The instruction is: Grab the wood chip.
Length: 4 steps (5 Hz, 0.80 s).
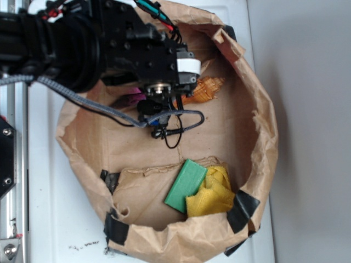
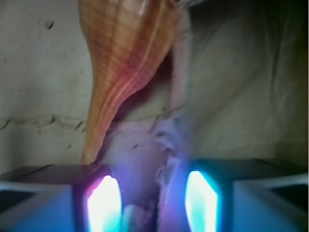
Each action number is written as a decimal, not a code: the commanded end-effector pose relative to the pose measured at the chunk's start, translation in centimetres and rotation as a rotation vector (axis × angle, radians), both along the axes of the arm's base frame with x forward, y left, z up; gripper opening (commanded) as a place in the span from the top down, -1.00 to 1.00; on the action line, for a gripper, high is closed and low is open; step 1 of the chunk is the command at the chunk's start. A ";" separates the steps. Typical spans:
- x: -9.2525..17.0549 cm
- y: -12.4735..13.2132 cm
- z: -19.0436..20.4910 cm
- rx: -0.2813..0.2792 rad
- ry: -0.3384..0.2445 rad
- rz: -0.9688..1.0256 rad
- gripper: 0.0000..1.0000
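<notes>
The thin pale strip with jagged edges is a torn edge of the brown paper just right of the orange ridged shell (image 2: 123, 58). Its near end runs down between my fingers. My gripper (image 2: 152, 203) is low over it and open, and the glowing pads (image 2: 104, 203) stand either side of the strip with gaps showing. In the exterior view the black arm (image 1: 137, 49) covers the strip. Only the shell (image 1: 205, 87) shows to its right.
Everything lies inside a torn brown paper bag (image 1: 258, 126) with raised walls. A green block (image 1: 185, 185) and a yellow cloth (image 1: 211, 194) sit at the near side. A pink object (image 1: 134, 98) peeks out under the arm. A loose black cable (image 1: 181, 123) hangs beside the wrist.
</notes>
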<state>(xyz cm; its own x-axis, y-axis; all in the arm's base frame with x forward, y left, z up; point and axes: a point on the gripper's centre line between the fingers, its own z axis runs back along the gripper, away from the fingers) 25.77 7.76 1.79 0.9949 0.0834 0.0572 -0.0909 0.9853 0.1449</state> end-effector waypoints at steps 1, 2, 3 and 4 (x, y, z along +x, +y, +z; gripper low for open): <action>0.7 -0.4 0.2 -0.002 -0.015 0.019 1.00; 0.5 -0.4 1.1 -0.029 -0.006 0.014 1.00; -0.2 -0.2 3.1 -0.080 -0.007 -0.003 0.63; -1.6 0.3 5.1 -0.152 -0.006 -0.051 -1.00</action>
<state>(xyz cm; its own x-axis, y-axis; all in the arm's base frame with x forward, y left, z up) 23.72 7.71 5.58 0.9992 0.0399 0.0013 -0.0399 0.9991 -0.0152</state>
